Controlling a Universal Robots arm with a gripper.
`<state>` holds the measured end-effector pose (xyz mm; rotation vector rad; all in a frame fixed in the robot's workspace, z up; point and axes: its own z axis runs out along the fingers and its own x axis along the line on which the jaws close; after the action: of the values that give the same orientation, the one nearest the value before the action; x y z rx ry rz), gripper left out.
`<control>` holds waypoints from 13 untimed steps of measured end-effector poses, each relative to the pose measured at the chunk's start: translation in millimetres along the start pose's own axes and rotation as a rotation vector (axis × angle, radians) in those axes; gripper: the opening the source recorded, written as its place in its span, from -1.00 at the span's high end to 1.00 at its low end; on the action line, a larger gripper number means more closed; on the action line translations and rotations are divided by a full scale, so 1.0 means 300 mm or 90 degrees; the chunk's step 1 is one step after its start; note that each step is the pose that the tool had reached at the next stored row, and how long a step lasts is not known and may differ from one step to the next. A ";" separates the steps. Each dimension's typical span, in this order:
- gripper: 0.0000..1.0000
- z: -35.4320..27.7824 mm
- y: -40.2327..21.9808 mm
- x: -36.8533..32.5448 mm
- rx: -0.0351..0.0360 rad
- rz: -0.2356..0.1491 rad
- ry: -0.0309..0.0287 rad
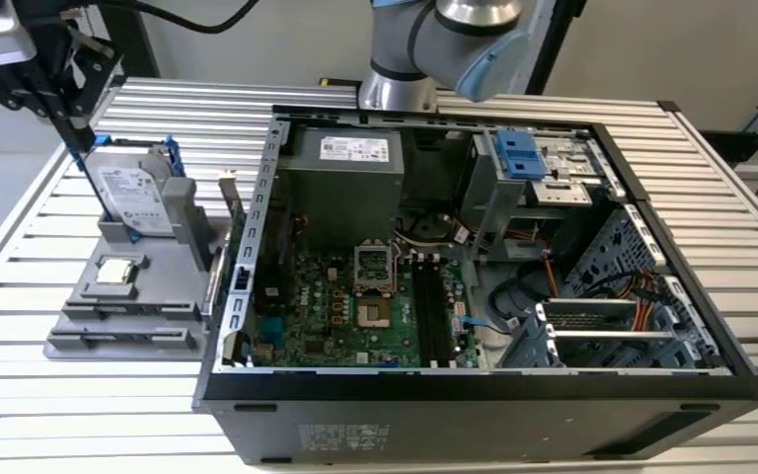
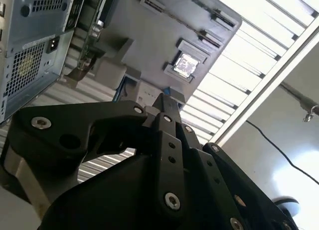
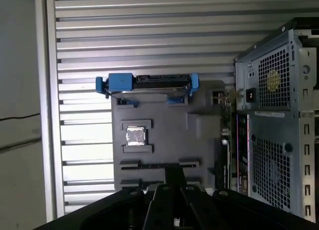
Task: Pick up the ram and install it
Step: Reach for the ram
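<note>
We cannot tell whether the gripper [image 2: 164, 101] is open or clenched. The ram [image 1: 236, 284] apparently stands on edge at 6 o'clock from the processor chip [image 1: 115, 272] in the exterior view. We judge it light, stiff and fragile, so grasp the bare long edges

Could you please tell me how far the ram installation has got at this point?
Done: nothing visible yet; the memory slots look empty. In hand: nothing; the gripper hangs over the gray fixture, jaws shut and empty. Left: the ram, which seems to stand on edge in the fixture's slotted holders, is not yet picked up or installed.
</note>
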<state>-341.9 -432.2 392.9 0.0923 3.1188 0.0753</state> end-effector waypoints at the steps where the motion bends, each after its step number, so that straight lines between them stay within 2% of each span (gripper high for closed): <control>1: 1.00 -0.001 -0.015 0.000 0.0000 0.000 0.0000; 13: 1.00 -0.007 -0.198 0.001 0.0000 0.000 0.0000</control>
<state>-345.6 -491.6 392.1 0.0922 3.1188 0.0752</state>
